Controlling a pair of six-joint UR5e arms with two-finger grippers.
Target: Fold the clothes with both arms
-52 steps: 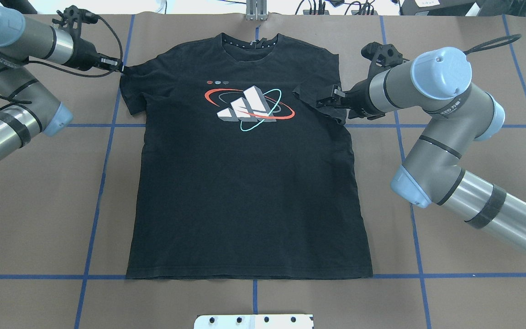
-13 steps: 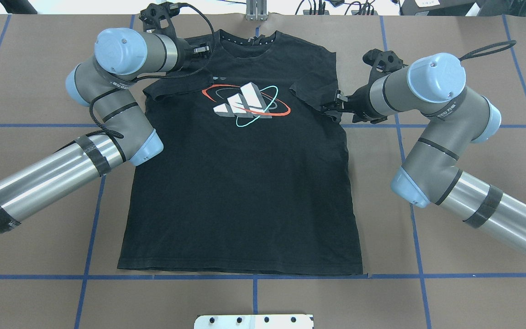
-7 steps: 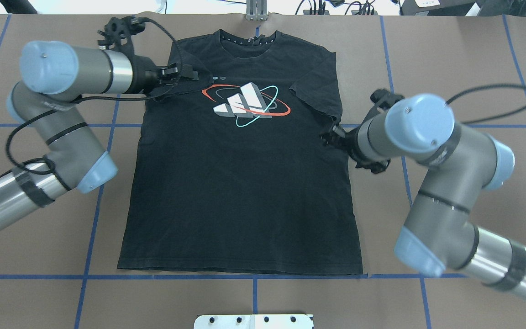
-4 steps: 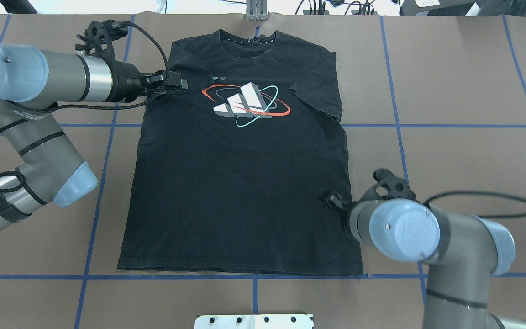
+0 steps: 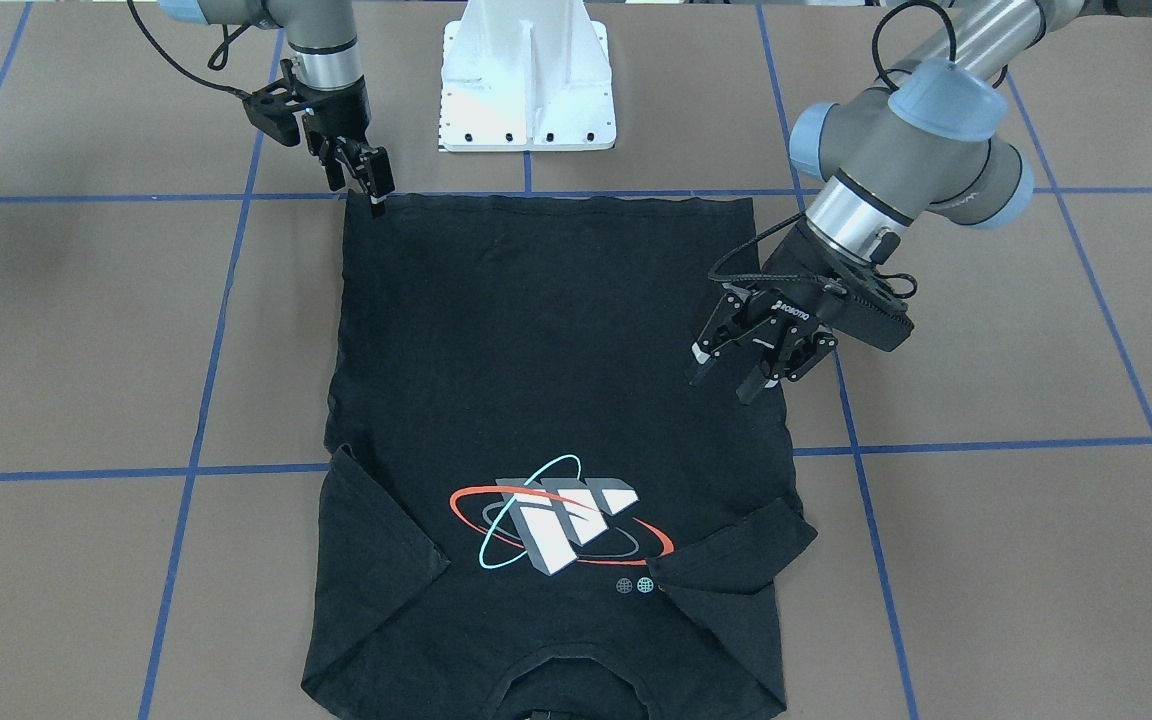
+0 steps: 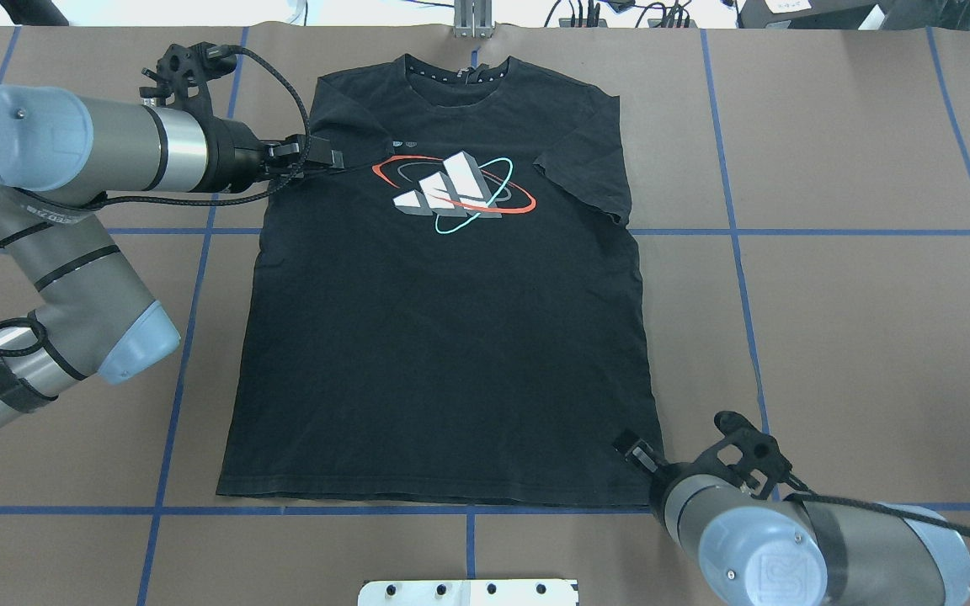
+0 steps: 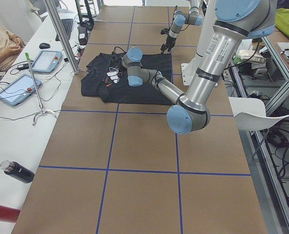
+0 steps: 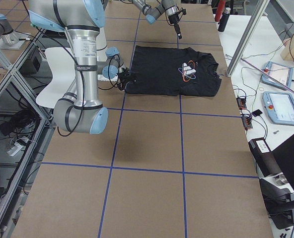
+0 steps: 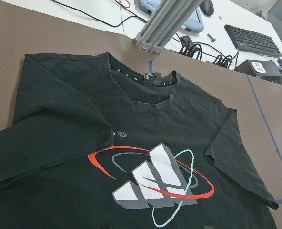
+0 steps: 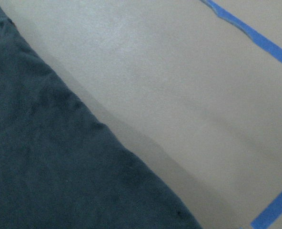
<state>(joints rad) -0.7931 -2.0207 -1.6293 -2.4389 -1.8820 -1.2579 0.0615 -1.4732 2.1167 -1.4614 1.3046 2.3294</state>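
Exterior front-facing view: left end effector (image 5: 721,387) with jaws apart, empty; black T-shirt (image 5: 536,350) flat on table (image 5: 986,550) beneath it; right end effector (image 5: 366,190) with jaws apart, hem corner (image 5: 361,215) just beside it.

Left end effector (image 5: 722,387) parted, tilted downward, right end effector (image 5: 372,198) pointing down

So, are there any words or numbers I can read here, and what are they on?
"ROBOTIQ": small white letters on the left claw.
Black T-shirt: its logo is only a picture, with no words. The tiny round marks beside it are too small to read.
Left arm: it has a printed label, but it is too blurred to read.
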